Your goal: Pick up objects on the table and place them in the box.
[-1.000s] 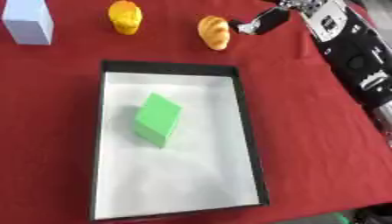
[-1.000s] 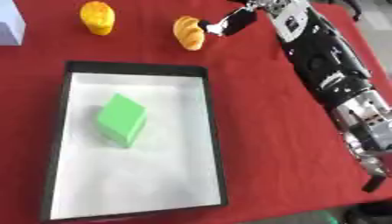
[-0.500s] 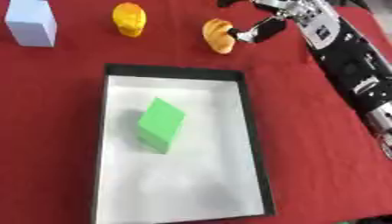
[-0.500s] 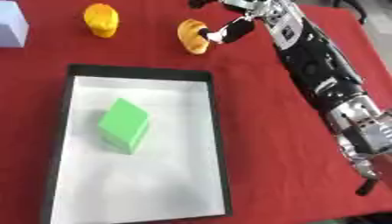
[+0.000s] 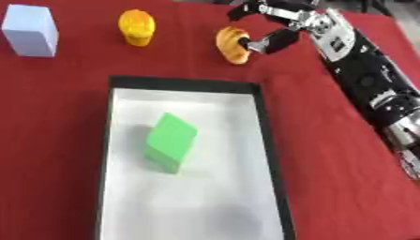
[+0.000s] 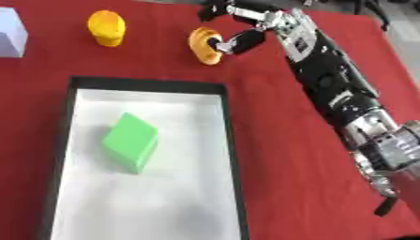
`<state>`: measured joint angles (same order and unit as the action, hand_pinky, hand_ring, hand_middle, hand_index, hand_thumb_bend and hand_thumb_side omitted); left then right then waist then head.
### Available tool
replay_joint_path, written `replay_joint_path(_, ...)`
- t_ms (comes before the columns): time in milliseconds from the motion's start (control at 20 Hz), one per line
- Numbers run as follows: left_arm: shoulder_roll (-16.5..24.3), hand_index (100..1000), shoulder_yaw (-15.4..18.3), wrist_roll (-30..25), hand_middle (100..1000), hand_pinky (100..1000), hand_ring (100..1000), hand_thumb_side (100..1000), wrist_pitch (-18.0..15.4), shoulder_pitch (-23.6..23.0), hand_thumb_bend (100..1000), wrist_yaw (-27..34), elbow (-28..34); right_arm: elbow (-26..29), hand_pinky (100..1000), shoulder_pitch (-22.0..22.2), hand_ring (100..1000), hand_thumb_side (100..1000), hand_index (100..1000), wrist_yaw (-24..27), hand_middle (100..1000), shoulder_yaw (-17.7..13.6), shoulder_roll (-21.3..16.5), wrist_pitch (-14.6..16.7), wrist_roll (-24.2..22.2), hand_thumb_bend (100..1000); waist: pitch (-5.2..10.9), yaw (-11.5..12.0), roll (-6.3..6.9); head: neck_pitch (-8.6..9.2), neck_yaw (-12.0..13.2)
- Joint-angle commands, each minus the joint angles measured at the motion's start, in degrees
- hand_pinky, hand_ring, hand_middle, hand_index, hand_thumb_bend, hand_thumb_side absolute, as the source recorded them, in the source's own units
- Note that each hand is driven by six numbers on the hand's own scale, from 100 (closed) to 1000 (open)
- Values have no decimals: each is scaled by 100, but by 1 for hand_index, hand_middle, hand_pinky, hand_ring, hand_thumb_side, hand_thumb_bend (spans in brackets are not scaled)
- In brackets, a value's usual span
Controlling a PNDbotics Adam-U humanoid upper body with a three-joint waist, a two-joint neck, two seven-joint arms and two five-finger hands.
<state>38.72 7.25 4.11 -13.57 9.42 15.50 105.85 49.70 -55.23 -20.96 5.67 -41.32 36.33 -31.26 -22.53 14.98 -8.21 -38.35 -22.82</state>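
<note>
The orange bread-shaped toy (image 5: 233, 44) lies on the red table (image 5: 328, 140), just behind the box (image 5: 267, 140). The right hand (image 5: 275, 21) is at it, fingers spread open around it, not yet closed. It should close on the toy's middle before lifting, so the toy does not slip.

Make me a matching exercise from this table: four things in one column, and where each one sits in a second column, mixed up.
Things:
1. green block
2. pale blue block
3. right hand
4. yellow-orange object

Places:
A. far left corner of the red cloth
B. open at the orange bread-shaped piece
C. inside the box
D. on the cloth between the pale block and the bread-shaped piece

Pairs: 1-C, 2-A, 3-B, 4-D
</note>
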Motion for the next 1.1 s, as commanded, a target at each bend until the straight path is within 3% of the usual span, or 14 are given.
replay_joint_path(50, 73, 792, 35, -21, 716, 826, 776, 750, 1, 42, 100, -29, 83, 27, 961, -74, 894, 491, 946, -69, 834, -70, -261, 423, -474, 181, 5, 19, -34, 92, -28)
replay_joint_path(750, 18, 793, 34, -29, 715, 829, 776, 757, 16, 4, 100, -135, 75, -11, 953, -35, 900, 532, 948, -922, 840, -128, -289, 360, 63, 331, -104, 77, -86, 95, -30)
replay_joint_path(1100, -4, 791, 28, -32, 713, 829, 776, 757, 31, 1, 100, -164, 69, -72, 924, -15, 846, 440, 948, -1244, 835, -128, -268, 416, 159, 383, -147, 90, -101, 89, -31)
